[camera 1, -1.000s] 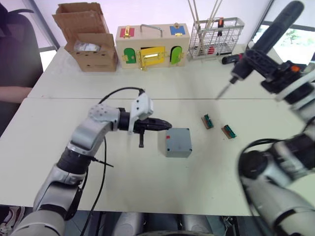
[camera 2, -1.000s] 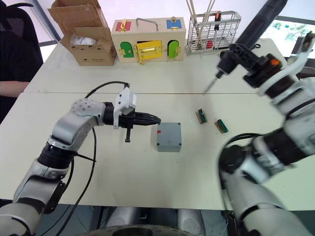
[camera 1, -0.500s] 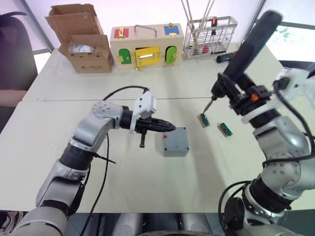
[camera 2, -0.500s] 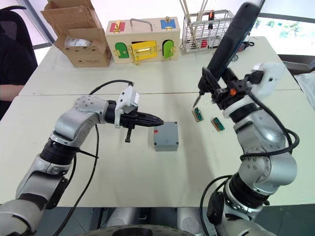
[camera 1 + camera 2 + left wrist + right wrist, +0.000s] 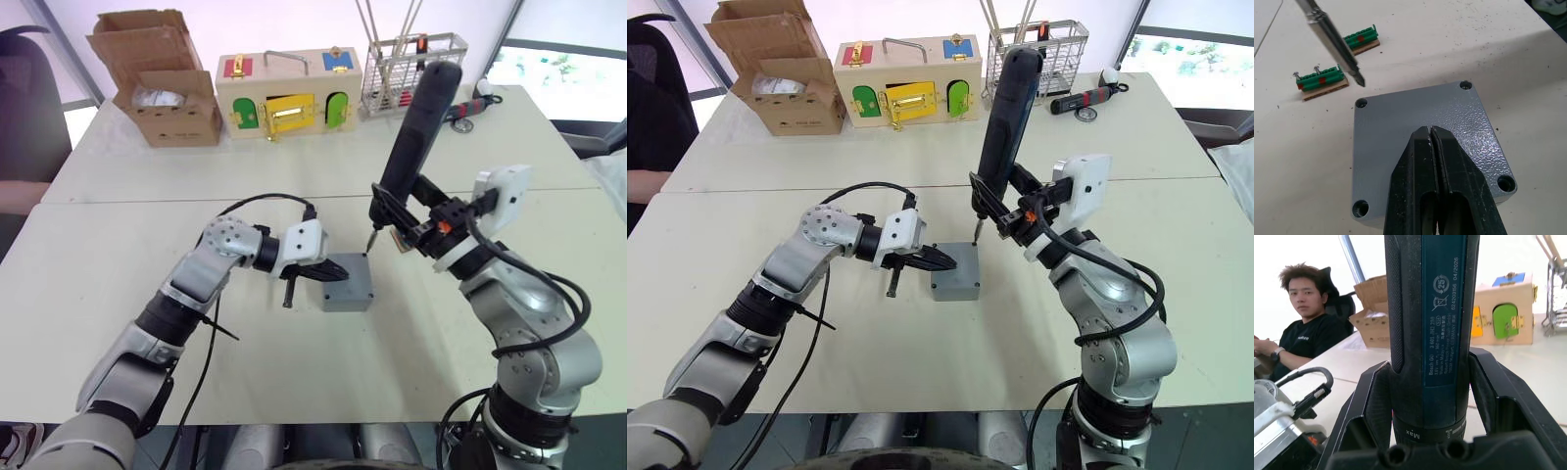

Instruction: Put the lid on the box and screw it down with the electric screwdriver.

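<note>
Misalignment is the chief risk here. The left claw (image 5: 1431,134), its fingers pressed together with nothing between them, is laid flat on the lid (image 5: 1400,117), which is seated on the box (image 5: 348,285) on the table (image 5: 118,294). Just beyond the claw tip, the bit of the electric screwdriver (image 5: 411,132) is hung above and slightly outside the lid's far corner hole (image 5: 1361,103), not yet in it. Whether a screw sits in that hole cannot be told. If the bit is brought down off-centre, it would likely skid across the lid or push the box sideways, since the box is steadied only by pressure from above. The tool is clamped between the fingers of the right claw (image 5: 1425,396) and is tilted, so a slanted entry and a stripped or cross-threaded screw are judged possible.

Just past the bit, two green terminal strips (image 5: 1321,81) lie close by and could be knocked. Farther off, a cardboard box (image 5: 162,78), a wooden box with coloured doors (image 5: 286,93) and a wire rack (image 5: 402,61) are set well clear. A seated person (image 5: 1303,333) is at the table's left side.
</note>
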`<state>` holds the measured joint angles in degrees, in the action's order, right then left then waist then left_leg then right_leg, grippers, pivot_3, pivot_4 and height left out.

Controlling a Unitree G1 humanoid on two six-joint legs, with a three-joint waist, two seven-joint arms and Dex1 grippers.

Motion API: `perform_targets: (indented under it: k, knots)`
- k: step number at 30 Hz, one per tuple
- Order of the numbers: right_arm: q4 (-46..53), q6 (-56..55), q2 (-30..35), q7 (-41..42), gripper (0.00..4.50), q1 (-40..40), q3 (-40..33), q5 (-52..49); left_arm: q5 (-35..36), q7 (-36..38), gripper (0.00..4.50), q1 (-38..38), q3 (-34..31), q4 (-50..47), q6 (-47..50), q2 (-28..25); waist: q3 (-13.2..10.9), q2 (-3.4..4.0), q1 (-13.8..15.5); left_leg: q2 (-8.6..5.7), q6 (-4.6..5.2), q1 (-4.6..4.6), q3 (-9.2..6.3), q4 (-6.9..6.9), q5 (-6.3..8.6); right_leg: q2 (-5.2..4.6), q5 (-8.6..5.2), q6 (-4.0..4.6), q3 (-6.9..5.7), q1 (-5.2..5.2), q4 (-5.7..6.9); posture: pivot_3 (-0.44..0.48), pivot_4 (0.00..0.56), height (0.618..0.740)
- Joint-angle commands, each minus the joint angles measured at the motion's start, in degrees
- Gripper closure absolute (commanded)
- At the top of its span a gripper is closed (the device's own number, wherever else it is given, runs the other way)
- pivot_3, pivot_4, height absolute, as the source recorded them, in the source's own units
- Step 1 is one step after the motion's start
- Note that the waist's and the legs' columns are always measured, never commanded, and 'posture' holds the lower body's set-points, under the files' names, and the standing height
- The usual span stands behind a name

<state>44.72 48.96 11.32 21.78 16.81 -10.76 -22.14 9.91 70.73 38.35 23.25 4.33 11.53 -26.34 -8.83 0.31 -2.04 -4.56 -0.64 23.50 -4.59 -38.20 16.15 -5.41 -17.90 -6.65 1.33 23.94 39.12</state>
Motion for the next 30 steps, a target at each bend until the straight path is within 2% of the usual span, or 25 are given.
perform_targets:
  k: [1,20,30]
  knots:
    - [1.3,-4.7,0.7,-1.0,2.52,-0.1,1.6,0.0,-1.3,0.5,4.50,-0.5,0.5,0.2,-0.1,-0.5,0.0,0.00,0.0,0.00,0.00,0.00,0.00,0.00,0.00,0.00,0.00,0.00,0.00,0.00,0.00,0.000,0.150,0.740]
    - [-4.2,-12.4,2.5,-2.5,2.52,-3.8,6.0,0.7,-0.8,0.8,4.50,-0.3,-0.2,-0.4,1.2,-1.0,0.0,-0.01,0.0,0.01,0.00,-0.05,-0.02,-0.01,0.00,0.03,0.00,0.00,0.00,-0.07,-0.01,0.000,0.150,0.740]
    - [-6.8,-17.7,8.3,0.2,2.52,-9.2,12.8,4.7,-0.8,0.3,4.50,-0.5,-0.3,-0.8,1.7,-1.0,0.1,-0.13,0.0,0.06,0.05,-0.43,-0.10,0.00,0.03,0.12,-0.02,-0.02,-0.03,-0.59,-0.22,0.000,0.150,0.740]
